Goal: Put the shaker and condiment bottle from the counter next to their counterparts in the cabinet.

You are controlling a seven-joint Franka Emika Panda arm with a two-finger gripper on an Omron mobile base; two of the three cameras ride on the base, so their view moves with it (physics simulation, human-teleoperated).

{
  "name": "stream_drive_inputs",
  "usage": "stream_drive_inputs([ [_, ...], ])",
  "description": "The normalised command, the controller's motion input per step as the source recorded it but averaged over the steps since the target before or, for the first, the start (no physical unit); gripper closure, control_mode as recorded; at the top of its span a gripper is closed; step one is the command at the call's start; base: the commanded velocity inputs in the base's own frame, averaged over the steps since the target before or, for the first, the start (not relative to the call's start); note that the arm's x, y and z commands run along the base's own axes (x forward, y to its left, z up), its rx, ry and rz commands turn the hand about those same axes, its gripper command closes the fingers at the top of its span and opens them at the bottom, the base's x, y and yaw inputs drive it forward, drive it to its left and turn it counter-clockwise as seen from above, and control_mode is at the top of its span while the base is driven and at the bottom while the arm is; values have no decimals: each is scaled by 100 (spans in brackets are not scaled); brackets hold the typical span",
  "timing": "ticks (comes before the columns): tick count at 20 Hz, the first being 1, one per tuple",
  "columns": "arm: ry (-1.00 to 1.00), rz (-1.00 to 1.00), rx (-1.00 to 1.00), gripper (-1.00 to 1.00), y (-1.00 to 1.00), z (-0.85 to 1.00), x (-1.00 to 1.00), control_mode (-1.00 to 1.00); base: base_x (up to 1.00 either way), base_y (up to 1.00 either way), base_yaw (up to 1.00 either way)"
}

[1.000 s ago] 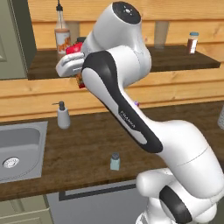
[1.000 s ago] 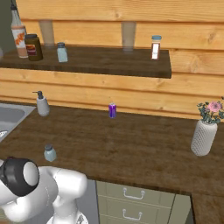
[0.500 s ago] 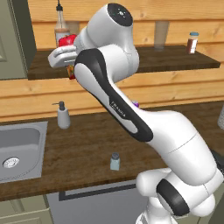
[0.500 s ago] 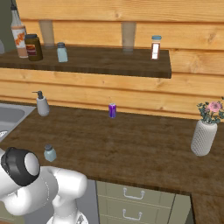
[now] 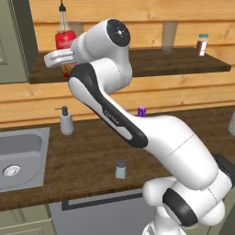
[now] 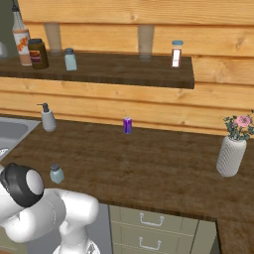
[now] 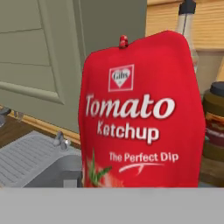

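Up at the cabinet (image 5: 183,62), the gripper (image 5: 59,57) held the condiment bottle (image 7: 142,113) beside the tall clear bottle (image 6: 21,35) and dark jar (image 6: 38,53); the hand view showed its label.

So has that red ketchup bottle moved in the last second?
Yes. The ketchup bottle has risen a little at shelf height, beside the tall clear bottle.

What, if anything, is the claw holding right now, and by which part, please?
The red condiment bottle, a tomato ketchup bottle, is held up at shelf height, apparently in the claw. It is clamped around the middle of its body.
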Motion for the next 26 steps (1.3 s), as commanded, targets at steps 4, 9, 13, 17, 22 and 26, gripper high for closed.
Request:
stream_drive_inputs([
  [4,-18,0,8,100,18,0,33,-100,0,0,0],
  [9,-4,0,1,100,28,0,20,-100,0,0,0],
  [13,0,0,0,100,38,2,19,-100,0,0,0],
  [17,0,0,0,100,36,9,25,-100,0,0,0],
  [22,0,0,0,100,15,9,33,-100,0,0,0],
  [26,0,1,0,100,1,5,28,-100,0,0,0],
])
